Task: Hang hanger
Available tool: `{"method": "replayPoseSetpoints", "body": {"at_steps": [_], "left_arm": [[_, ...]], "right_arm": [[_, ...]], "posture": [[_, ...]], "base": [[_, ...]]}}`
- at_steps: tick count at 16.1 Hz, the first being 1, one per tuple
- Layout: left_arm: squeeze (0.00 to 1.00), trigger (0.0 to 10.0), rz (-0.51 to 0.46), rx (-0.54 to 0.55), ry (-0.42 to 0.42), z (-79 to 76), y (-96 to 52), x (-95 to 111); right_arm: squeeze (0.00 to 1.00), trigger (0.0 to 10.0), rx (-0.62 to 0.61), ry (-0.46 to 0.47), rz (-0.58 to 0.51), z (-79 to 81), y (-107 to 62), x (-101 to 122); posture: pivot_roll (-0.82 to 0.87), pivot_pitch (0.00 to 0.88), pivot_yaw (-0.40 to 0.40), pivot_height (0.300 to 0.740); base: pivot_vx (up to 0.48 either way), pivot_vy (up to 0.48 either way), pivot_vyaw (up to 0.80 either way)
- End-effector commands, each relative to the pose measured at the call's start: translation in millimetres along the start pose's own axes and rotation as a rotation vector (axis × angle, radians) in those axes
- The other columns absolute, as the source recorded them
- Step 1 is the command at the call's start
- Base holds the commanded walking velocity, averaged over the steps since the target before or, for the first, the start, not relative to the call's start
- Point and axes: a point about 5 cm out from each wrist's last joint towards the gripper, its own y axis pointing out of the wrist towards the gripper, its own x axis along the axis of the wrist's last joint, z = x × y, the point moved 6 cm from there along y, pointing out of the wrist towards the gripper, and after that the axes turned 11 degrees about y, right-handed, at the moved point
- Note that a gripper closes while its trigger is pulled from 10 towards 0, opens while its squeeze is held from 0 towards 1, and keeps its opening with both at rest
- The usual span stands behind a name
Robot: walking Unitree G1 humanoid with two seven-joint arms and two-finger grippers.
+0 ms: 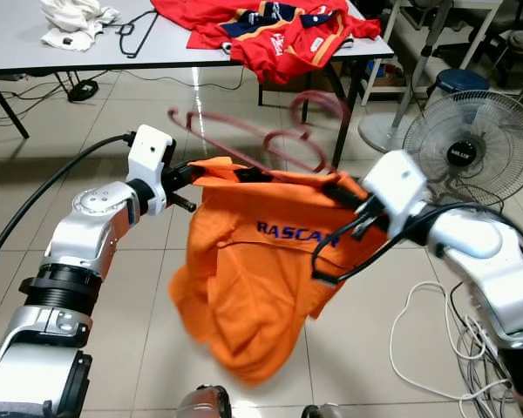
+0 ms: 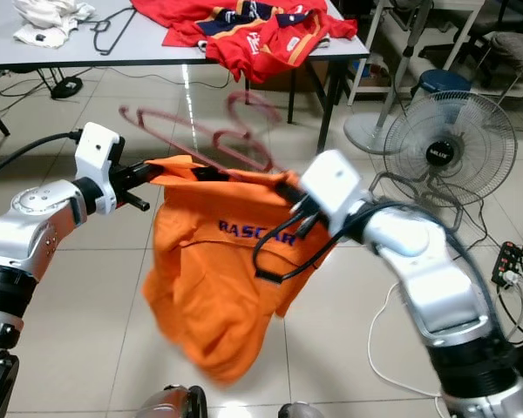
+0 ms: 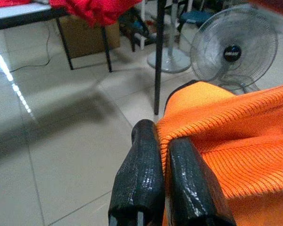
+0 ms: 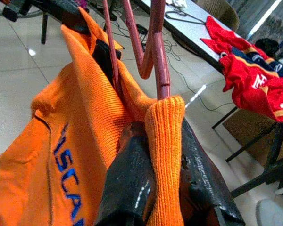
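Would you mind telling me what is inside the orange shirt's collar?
A dark red hanger rises out of the orange shirt, held between the left gripper and right gripper, both pinching the fabric. The hanger's lower part is hidden.

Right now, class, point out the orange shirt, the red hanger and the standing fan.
orange shirt (image 1: 253, 287), left eye view, front panel below the lettering.
red hanger (image 4: 153, 52), right wrist view, its neck.
standing fan (image 1: 467, 139), left eye view, grille.
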Motion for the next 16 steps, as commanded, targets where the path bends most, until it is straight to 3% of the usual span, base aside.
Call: {"method": "replayPoseSetpoints", "body": {"at_steps": [1,8,12,16], "left_arm": [[0.0,0.0,0.076,0.248,0.003,58.3,-26.3,-14],[0.0,0.0,-0.009,0.288,-0.029,74.9,-28.2,9],[0.0,0.0,-0.053,0.31,-0.027,83.3,-30.4,20],[0.0,0.0,-0.09,0.344,-0.019,91.4,-33.7,31]], "right_arm": [[0.0,10.0,-0.145,-0.05,0.045,-26.7,-14.3,-6],[0.0,10.0,-0.102,-0.109,0.062,2.7,-8.1,-18],[0.0,10.0,-0.049,-0.162,0.004,21.4,-6.7,-15],[0.0,10.0,-0.082,-0.123,0.093,18.4,-11.3,-36]], "posture": [[-0.07,0.083,0.043,0.74],[-0.06,0.084,0.059,0.74],[-0.05,0.087,0.063,0.74],[-0.05,0.088,0.059,0.74]], "base": [[0.0,0.0,0.0],[0.0,0.0,0.0],[0.0,0.0,0.0],[0.0,0.0,0.0]]}}
